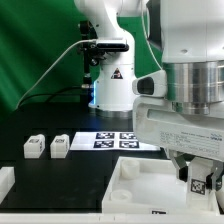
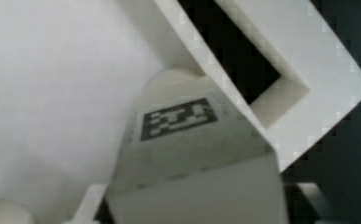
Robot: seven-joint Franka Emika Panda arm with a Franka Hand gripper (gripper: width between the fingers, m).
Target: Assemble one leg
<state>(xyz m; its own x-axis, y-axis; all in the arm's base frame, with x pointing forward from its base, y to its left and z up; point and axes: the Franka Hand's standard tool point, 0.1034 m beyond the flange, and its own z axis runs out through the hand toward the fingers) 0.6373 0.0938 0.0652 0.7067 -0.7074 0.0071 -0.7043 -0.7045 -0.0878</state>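
Observation:
My gripper (image 1: 197,176) is at the exterior view's lower right, shut on a leg (image 1: 201,184), a small white block with a black-and-white tag. It holds the leg over the right part of the large white panel (image 1: 135,185). In the wrist view the leg (image 2: 180,120) fills the middle between my gripper's (image 2: 198,206) jaws, with its far end by the panel's raised rim (image 2: 298,105) at a corner. Whether it touches the panel I cannot tell. Two more legs (image 1: 35,146) (image 1: 60,146) stand on the black table at the left.
The marker board (image 1: 118,140) lies behind the panel, in front of the arm's base (image 1: 110,85). Another white part (image 1: 5,182) shows at the left edge. A green curtain hangs at the back.

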